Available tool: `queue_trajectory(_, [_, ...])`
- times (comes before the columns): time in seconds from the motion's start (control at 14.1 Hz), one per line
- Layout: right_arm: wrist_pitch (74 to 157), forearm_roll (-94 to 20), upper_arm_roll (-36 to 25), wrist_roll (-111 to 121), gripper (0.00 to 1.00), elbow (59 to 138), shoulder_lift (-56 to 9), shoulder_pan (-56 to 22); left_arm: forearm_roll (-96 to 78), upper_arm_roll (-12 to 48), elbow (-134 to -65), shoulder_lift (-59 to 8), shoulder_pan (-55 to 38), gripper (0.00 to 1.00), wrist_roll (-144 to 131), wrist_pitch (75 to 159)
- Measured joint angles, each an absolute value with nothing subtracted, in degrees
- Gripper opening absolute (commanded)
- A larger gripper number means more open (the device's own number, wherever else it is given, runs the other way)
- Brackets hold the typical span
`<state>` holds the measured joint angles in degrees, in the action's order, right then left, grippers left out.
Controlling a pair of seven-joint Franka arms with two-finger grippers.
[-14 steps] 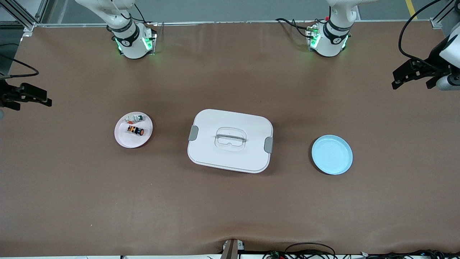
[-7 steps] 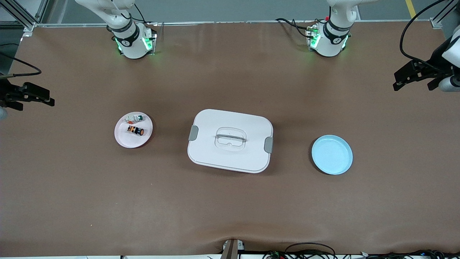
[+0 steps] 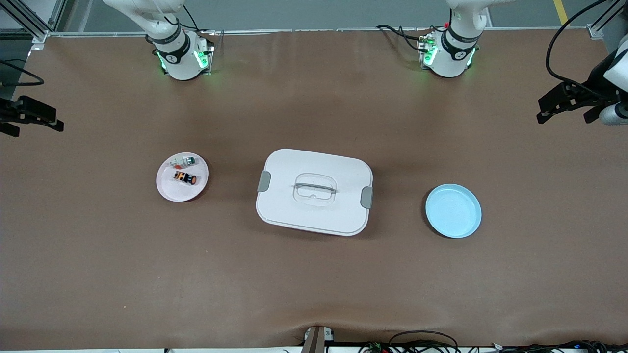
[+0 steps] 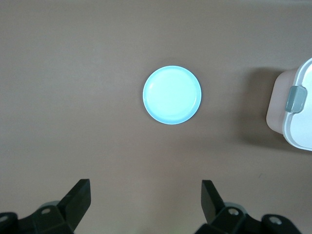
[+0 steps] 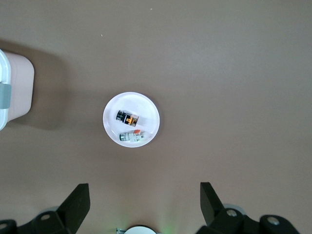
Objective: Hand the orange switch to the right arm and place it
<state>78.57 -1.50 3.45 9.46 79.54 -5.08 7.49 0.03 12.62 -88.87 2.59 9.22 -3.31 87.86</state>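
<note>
The brown worktop [image 3: 314, 284] carries three containers in a row between the arm ends. Largest is a white lidded box [image 3: 314, 191] at the centre, lid seated, with grey latches at both short ends and a recessed handle on top; its contents cannot be seen. Toward the left arm's end lies a light blue plate [image 3: 453, 211], nothing in it, as the left wrist view confirms [image 4: 171, 94]. Toward the right arm's end sits a pale pink plate [image 3: 169, 189] holding two items side by side: the orange switch [image 3: 185, 178], lying on its side, nearer the front camera, and a whitish-silver switch with a green face [image 3: 184, 160] just beside it, farther from the camera. Both also show in the right wrist view, the orange switch [image 5: 126, 117] and the silver one [image 5: 132, 137]. The left gripper [image 3: 564, 103] hangs high over the worktop's edge at its own end, fingers [image 4: 78, 197] spread apart, holding nothing. The right gripper [image 3: 24, 116] hangs over the worktop's edge at its end, fingers [image 5: 78, 201] likewise spread and unloaded.
</note>
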Motion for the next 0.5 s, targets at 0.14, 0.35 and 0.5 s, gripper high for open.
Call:
queue_trajectory(0.14, [78.58,-1.5,3.52,9.46,1.0,80.46,-4.41,7.47,0.03,12.62,-88.86,2.59,9.22,1.0,-3.38,87.85])
queue_trajectory(0.35, [80.67,-1.51,3.55,9.49,1.0,83.25,-2.78,7.3,0.03,12.62,-88.86,2.59,9.25,1.0,-4.49,87.76])
queue_trajectory(0.5, [81.71,-1.51,3.63,9.49,1.0,85.6,-1.11,6.72,0.04,12.61,-88.86,2.58,9.33,1.0,-4.63,87.76])
